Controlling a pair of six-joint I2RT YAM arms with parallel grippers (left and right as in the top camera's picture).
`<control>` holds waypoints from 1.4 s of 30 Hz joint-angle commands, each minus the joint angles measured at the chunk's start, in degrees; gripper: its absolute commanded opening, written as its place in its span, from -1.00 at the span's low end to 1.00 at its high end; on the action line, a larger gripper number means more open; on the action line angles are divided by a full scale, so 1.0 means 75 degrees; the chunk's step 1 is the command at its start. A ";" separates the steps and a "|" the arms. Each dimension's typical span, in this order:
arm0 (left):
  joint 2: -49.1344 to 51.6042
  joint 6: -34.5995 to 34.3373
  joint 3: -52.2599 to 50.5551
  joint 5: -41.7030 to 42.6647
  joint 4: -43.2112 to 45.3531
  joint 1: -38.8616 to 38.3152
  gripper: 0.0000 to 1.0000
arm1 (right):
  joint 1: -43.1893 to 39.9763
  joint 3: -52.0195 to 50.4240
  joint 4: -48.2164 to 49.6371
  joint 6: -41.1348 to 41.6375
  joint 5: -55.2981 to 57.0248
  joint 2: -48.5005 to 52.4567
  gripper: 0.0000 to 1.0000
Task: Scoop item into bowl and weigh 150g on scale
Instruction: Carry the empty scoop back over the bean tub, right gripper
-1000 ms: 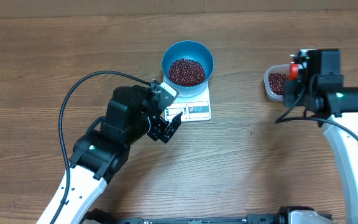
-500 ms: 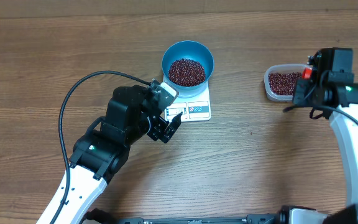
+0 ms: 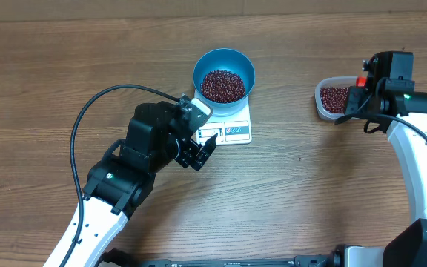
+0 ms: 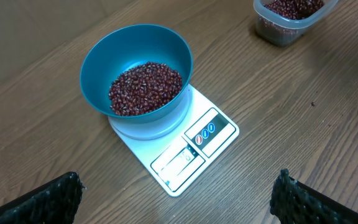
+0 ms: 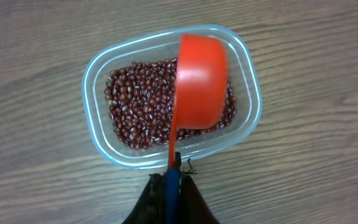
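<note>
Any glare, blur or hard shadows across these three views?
Overhead: even light, soft shadows, sharp; the deep bright-blue bowl of small dark red-brown beans reads clearly. Left wrist: the flat white kitchen scale is sharp, its display unreadable; fingertips of the left tool look dark and soft. Right wrist: mild sheen on the red measuring scoop, beans crisp.

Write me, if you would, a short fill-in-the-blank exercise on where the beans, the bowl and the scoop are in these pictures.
1. The blue bowl of beans stands on the white ____.
2. The right pincer holds the red scoop at the clear ____ of beans.
3. The left pincer holds nothing; its jaws are ____.
Missing words: scale; tub; open.
</note>
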 commanded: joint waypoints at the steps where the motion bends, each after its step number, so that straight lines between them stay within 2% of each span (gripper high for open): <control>1: -0.0076 -0.0114 -0.0012 -0.0055 0.0006 0.0035 0.99 | -0.0015 0.0128 0.0067 0.0012 0.0017 0.0003 -0.86; 2: -0.0079 -0.0114 -0.0012 -0.0055 0.0006 0.0035 0.99 | -0.0015 0.0128 0.0090 0.0012 0.0017 0.0003 -0.64; 3: -0.0076 -0.0114 -0.0012 -0.0055 0.0006 0.0035 0.99 | -0.0015 0.0128 0.0111 0.0012 0.0017 0.0003 -0.65; 4: -0.0079 -0.0114 -0.0012 -0.0055 0.0006 0.0035 0.99 | -0.0015 0.0128 0.0128 0.0009 0.0020 0.0003 -0.93; 7: -0.0079 -0.0114 -0.0012 -0.0055 0.0006 0.0035 0.99 | -0.0015 0.0128 0.0184 0.0012 0.0017 0.0003 -0.93; 9: -0.0076 -0.0114 -0.0012 -0.0055 0.0006 0.0035 0.99 | -0.0015 0.0128 0.0207 0.0009 0.0017 0.0003 -0.81; 10: -0.0079 -0.0114 -0.0012 -0.0055 0.0003 0.0035 0.99 | -0.0015 0.0128 0.0201 0.0006 0.0017 0.0003 -0.93; 14: -0.0079 -0.0114 -0.0012 -0.0055 0.0006 0.0035 0.99 | -0.0015 0.0128 0.0248 0.0009 0.0017 0.0003 -0.93; 15: -0.0079 -0.0114 -0.0012 -0.0055 0.0006 0.0035 0.99 | -0.0015 0.0128 0.0271 0.0009 0.0017 0.0003 -0.81; 16: -0.0076 -0.0114 -0.0012 -0.0055 0.0006 0.0035 0.99 | -0.0015 0.0128 0.0300 0.0009 0.0017 0.0003 -0.47; 17: -0.0079 -0.0114 -0.0012 -0.0055 0.0006 0.0035 0.99 | -0.0015 0.0128 0.0315 0.0006 0.0020 0.0003 -0.43; 19: -0.0076 -0.0114 -0.0012 -0.0055 0.0006 0.0035 0.99 | -0.0015 0.0128 0.0321 -0.0023 0.0020 0.0003 -0.93; 24: -0.0079 -0.0114 -0.0012 -0.0055 0.0006 0.0035 0.99 | -0.0015 0.0128 0.0434 -0.0073 0.0023 0.0070 -0.93; 26: -0.0079 -0.0114 -0.0012 -0.0055 0.0006 0.0035 0.99 | -0.0015 0.0128 0.0487 -0.0076 0.0023 0.0157 -0.56; 27: -0.0079 -0.0114 -0.0012 -0.0055 0.0006 0.0035 0.99 | -0.0015 0.0128 0.0498 -0.0076 0.0023 0.0210 -0.64; 28: -0.0079 -0.0114 -0.0012 -0.0055 0.0006 0.0035 0.99 | -0.0015 0.0128 0.0501 -0.0087 0.0023 0.0280 -0.93; 42: -0.0079 -0.0114 -0.0012 -0.0055 0.0006 0.0035 0.99 | -0.0015 0.0128 0.0574 -0.0487 0.0032 0.1000 -0.92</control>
